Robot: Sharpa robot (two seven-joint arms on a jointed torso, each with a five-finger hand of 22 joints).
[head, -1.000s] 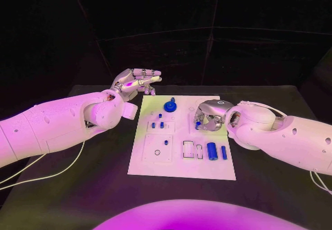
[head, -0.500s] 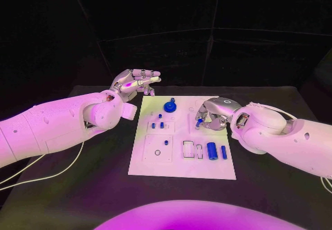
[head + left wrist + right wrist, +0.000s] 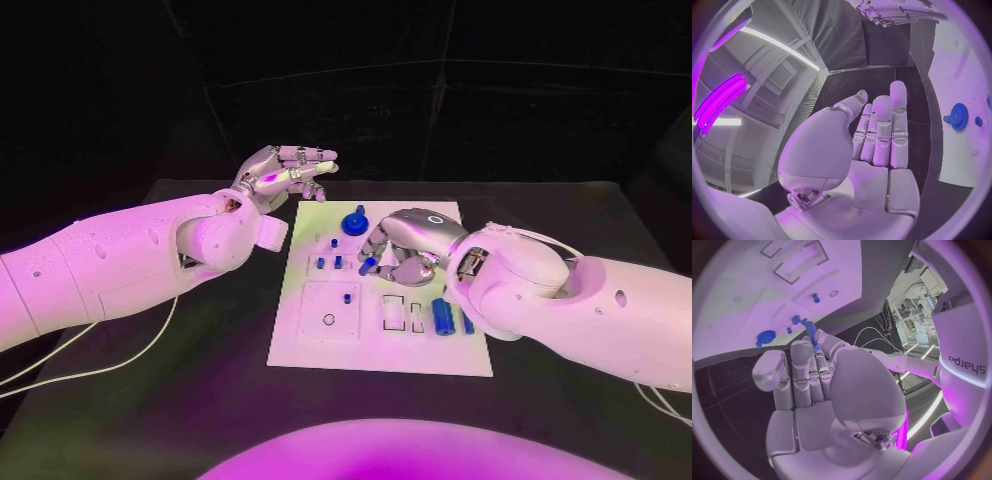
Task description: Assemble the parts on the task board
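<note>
The white task board (image 3: 378,350) lies mid-table. My right hand (image 3: 407,244) hovers over the board's middle and pinches a slim blue peg (image 3: 368,265) (image 3: 811,332) between thumb and fingers, its tip pointing down near the small standing pegs (image 3: 336,261). A blue gear (image 3: 355,222) (image 3: 766,336) sits at the board's far end. A thick blue cylinder (image 3: 441,314) and a thin one (image 3: 466,318) lie at the near right. My left hand (image 3: 291,168) (image 3: 879,130) is raised beyond the board's far left corner, fingers straight, holding nothing.
Two rectangular slots (image 3: 392,311) sit beside the cylinders, and a square plate with a small peg (image 3: 348,297) lies at the board's near left. A white cable (image 3: 108,360) trails over the black table (image 3: 173,400) under my left arm.
My right hand has carried the blue peg leftward from the board's right side to over its middle. My left hand has stayed where it was.
</note>
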